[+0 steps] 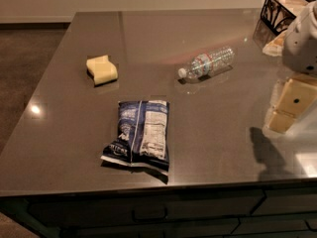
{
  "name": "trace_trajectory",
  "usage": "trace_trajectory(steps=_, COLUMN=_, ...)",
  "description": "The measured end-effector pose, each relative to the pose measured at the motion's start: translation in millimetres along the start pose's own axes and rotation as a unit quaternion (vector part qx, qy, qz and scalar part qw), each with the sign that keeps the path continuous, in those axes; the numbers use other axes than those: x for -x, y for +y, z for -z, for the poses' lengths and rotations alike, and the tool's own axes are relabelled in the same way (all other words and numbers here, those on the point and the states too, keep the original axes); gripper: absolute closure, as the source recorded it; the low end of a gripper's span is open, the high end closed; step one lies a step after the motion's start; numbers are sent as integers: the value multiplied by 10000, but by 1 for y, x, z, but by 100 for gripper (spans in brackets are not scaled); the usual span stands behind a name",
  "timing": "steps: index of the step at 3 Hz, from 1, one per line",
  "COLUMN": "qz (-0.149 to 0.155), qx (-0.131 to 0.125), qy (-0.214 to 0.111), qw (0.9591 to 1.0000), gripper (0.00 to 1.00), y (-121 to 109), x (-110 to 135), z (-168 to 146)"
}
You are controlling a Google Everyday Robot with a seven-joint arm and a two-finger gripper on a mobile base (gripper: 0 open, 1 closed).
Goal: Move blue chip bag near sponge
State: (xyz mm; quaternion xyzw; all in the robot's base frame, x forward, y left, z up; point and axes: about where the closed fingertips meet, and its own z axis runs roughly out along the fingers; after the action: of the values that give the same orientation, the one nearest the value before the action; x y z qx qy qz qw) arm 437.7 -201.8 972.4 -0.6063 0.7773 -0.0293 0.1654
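1. The crinkly dark navy-blue foil chip bag (141, 133) lies flat on the glossy grey-brown tabletop (64, 133), close to the near edge. Its white nutrition-label panel faces up.
2. The small pale-yellow, wavy-edged block sponge (101, 69) sits further back and to the left of the bag. The two are clearly apart, with bare table between them.
3. A clear plastic water bottle (208, 63) lies on its side toward the back right, its white cap pointing left. It is well apart from both the bag and the sponge.
4. The robot's cream-coloured, blocky gripper (290, 110) hangs at the far right edge of the table and casts a dark shadow (267, 152) on the surface in front of it. It is well away from the bag. From where I stand I cannot tell whether it is open or closed, and nothing from the table is in its hold.
5. A black wire basket (277, 6) stands in the far right corner, behind the pale arm housing.
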Motion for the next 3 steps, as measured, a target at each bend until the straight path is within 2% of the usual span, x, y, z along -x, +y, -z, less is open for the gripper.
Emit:
trace_trajectory(steps=1, qz=-86, qx=-13, qy=-99, qw=9999, gripper=0, y=11, x=29, z=-14)
trace_trajectory(steps=3, qz=-623, qx=290, qy=-240, qw=9974, gripper=0, y=51, x=87, z=-68)
